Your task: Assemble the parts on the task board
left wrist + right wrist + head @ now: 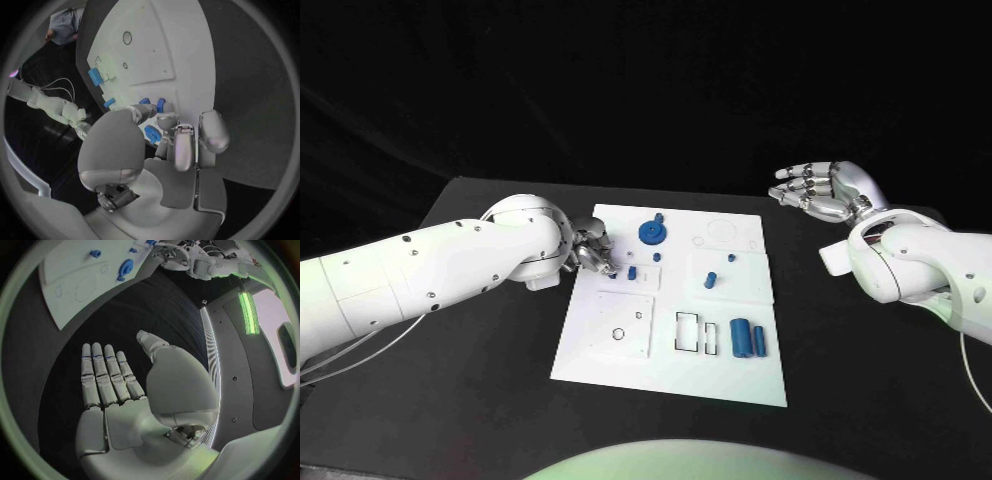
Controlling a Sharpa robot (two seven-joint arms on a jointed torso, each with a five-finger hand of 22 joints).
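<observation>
Left hand [593, 252] has its fingers bunched around a small blue part [632, 271] near the task board [733, 385]'s left edge, real grip unclear, so it might slip; right hand [826, 192] hangs open, empty.

No readable text, label, brand, number or sign is showing anywhere; the task board [747, 385] is carrying only thin outlines, no letters or numerals.

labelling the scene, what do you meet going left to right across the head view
left arm → left hand → round blue wheel → two blue blocks → right hand
</observation>
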